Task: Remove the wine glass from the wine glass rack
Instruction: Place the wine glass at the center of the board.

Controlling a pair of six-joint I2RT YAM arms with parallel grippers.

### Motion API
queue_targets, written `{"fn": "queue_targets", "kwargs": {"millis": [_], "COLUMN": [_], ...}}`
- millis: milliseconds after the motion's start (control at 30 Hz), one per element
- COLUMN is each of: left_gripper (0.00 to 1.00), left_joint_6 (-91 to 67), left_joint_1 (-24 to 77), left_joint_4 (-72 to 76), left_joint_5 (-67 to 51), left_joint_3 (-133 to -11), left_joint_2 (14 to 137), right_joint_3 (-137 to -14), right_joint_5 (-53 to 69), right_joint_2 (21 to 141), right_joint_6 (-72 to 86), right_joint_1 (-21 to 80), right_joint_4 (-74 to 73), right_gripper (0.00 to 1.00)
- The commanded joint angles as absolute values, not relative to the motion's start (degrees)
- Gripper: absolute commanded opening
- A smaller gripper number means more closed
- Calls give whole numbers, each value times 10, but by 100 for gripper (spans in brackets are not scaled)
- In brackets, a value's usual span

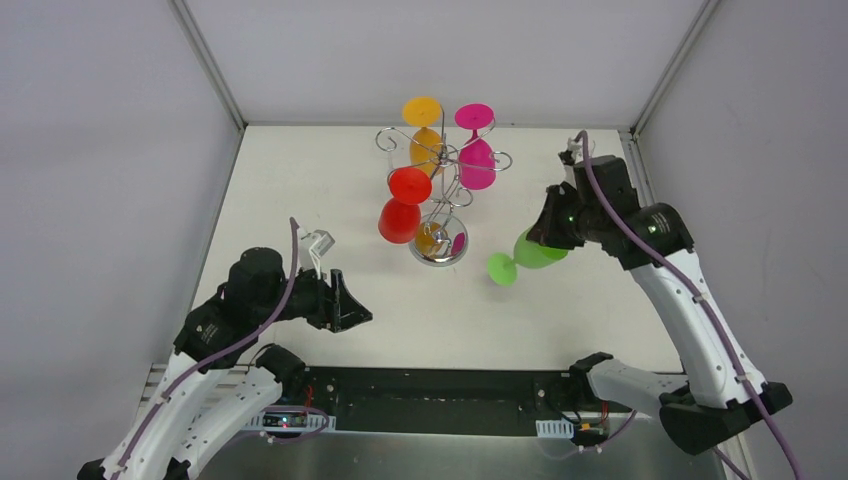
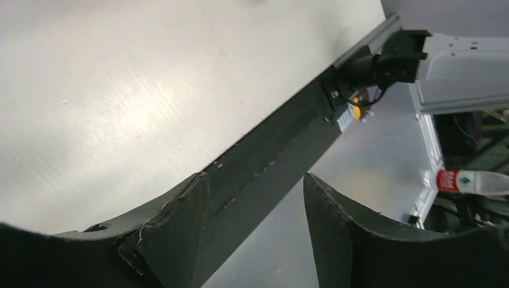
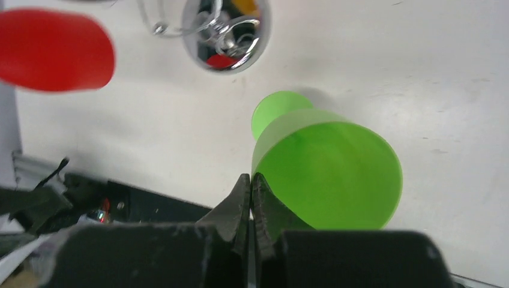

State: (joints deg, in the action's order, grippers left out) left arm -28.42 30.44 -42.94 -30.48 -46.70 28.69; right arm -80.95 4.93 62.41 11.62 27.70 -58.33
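- Green wine glass [image 3: 327,174]: bowl wall pinched between the closed jaws of the right gripper [image 3: 250,192], clear of the rack.
- Wine glass rack [image 1: 441,160]: beyond those jaws, with red glass [image 1: 402,205], orange glass [image 1: 424,130] and pink glass [image 1: 476,150] hanging.
- Left gripper [image 2: 252,204]: jaws apart.

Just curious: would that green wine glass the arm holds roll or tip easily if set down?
Probably light: the right end effector holds the green wine glass by a pinch on its rim. On its side, the round bowl and foot would likely roll. Upright, its small foot looks tippy.
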Motion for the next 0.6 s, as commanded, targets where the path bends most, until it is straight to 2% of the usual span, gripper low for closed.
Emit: {"fn": "queue_targets", "kwargs": {"millis": [0,333,567], "left_gripper": [60,60,60], "left_joint_6": [-246,-237,-235], "left_joint_1": [309,309,309], "left_joint_4": [-432,-406,-406], "left_joint_5": [-202,-131,-117], "left_joint_3": [-484,-436,-428], "left_joint_2": [264,173,149], "right_joint_3": [-845,-865,-894], "right_joint_5": [-50,-176,-191], "right_joint_2": [658,745,805], "right_joint_6": [89,71,67], "right_joint_1": [213,120,82], "right_joint_4": [-591,-556,-522], "right_gripper": [0,0,0]}}
